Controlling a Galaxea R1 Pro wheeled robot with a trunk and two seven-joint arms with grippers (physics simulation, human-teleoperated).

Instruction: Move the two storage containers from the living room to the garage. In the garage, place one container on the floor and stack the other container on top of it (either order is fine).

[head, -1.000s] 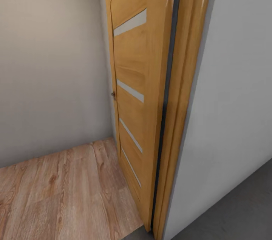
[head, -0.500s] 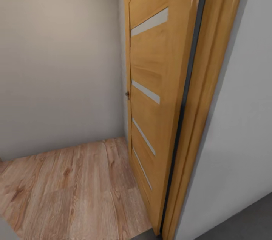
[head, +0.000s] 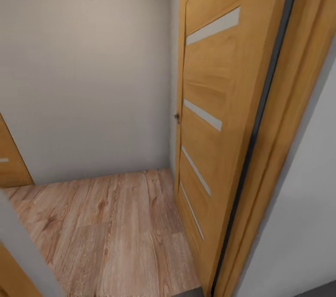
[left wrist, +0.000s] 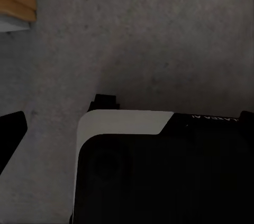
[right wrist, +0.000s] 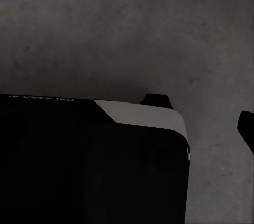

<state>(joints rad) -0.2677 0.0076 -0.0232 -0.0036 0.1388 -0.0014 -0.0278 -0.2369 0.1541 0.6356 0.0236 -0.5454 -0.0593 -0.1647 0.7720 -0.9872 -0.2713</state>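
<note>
Swinging leftward since a second ago, the head view is now centred on an open wooden door (head: 210, 115) and wood-plank floor (head: 112, 227). Grey concrete floor (left wrist: 159, 34) is seen by both wrists. Neither hand's state can be told. The containers' whereabouts cannot be told; room lies leftward.

both wrists low over the robot's black-and-white base (left wrist: 159, 171), dark end effector parts barely visible
</note>
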